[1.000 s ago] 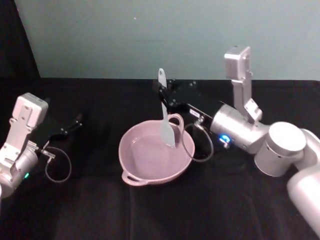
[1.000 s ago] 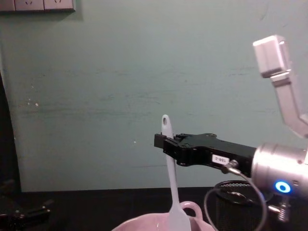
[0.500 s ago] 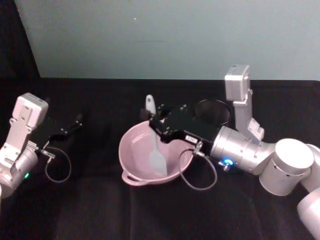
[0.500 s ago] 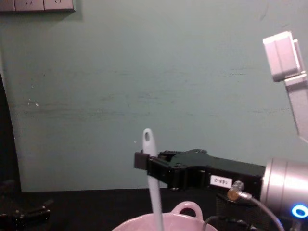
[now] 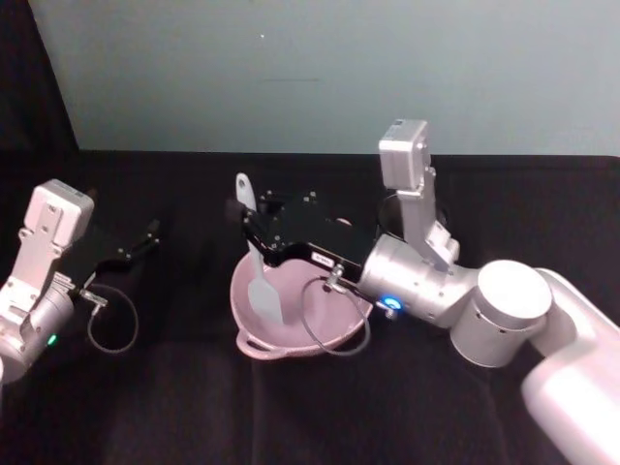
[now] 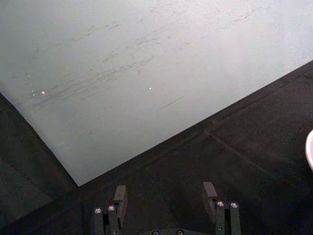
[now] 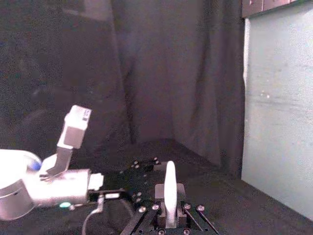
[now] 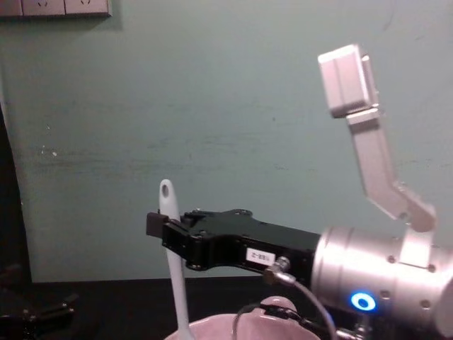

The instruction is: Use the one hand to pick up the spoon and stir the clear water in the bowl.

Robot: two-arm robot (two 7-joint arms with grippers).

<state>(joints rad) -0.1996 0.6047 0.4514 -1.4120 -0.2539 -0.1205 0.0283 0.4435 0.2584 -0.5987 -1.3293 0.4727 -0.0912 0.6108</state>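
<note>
The pale pink bowl (image 5: pixel 334 334) sits at the table's middle, and its rim (image 8: pixel 212 327) shows low in the chest view. My right gripper (image 5: pixel 240 213) reaches over the bowl's left side and is shut on the white spoon (image 5: pixel 254 254). The spoon stands nearly upright, with its flat head (image 5: pixel 264 296) down inside the bowl by the left wall. The chest view has the spoon's handle (image 8: pixel 172 262) clamped in the right gripper (image 8: pixel 160 225), with the oval hole above. In the right wrist view the spoon (image 7: pixel 169 188) rises between the fingers. My left gripper (image 5: pixel 145 238) rests open far left.
The black cloth table (image 5: pixel 174 407) meets a teal wall (image 5: pixel 291 77) behind. A cable (image 5: pixel 325 334) from the right wrist droops over the bowl's front. Another cable loop (image 5: pixel 111 329) lies by the left arm. The left wrist view catches the bowl's edge (image 6: pixel 310 149).
My right gripper has carried the spoon leftward through the bowl, from the far right rim to the left side. The left arm has not moved.
</note>
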